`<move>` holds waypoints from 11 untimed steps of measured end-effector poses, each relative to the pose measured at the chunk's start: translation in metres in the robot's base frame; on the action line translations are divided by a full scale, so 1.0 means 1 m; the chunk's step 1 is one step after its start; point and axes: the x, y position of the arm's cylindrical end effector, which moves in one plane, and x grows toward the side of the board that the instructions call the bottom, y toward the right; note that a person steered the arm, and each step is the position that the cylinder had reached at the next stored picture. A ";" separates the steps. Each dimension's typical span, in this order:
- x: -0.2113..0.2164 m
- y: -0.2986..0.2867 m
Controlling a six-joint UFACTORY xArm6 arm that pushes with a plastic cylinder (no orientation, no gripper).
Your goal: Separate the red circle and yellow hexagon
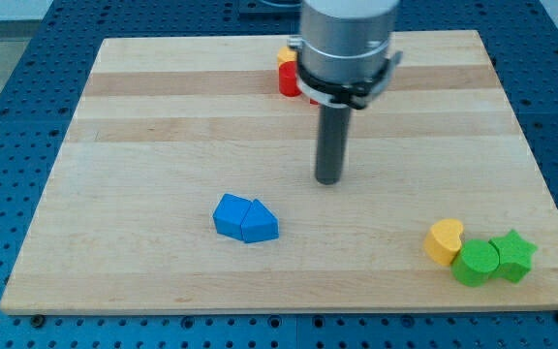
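Observation:
The red circle (288, 79) sits near the view's top centre of the wooden board, partly hidden by the arm's metal body. A yellow block (286, 57), the hexagon as far as its shape shows, touches it on the upper side and is mostly hidden behind the arm. My tip (328, 180) rests on the board below and slightly right of this pair, well apart from them.
Two blue blocks (245, 219) lie touching at the lower centre-left. At the lower right are a yellow heart (444, 240), a green circle (475, 263) and a green star (513, 255), clustered near the wooden board's (143, 126) bottom edge.

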 end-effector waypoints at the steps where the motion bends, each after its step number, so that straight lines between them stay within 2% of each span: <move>1: -0.017 -0.037; 2: -0.036 -0.069; 3: -0.080 -0.088; 4: -0.173 -0.092; 5: -0.193 -0.094; 8: -0.199 -0.066; 10: -0.187 0.011; 11: -0.162 0.065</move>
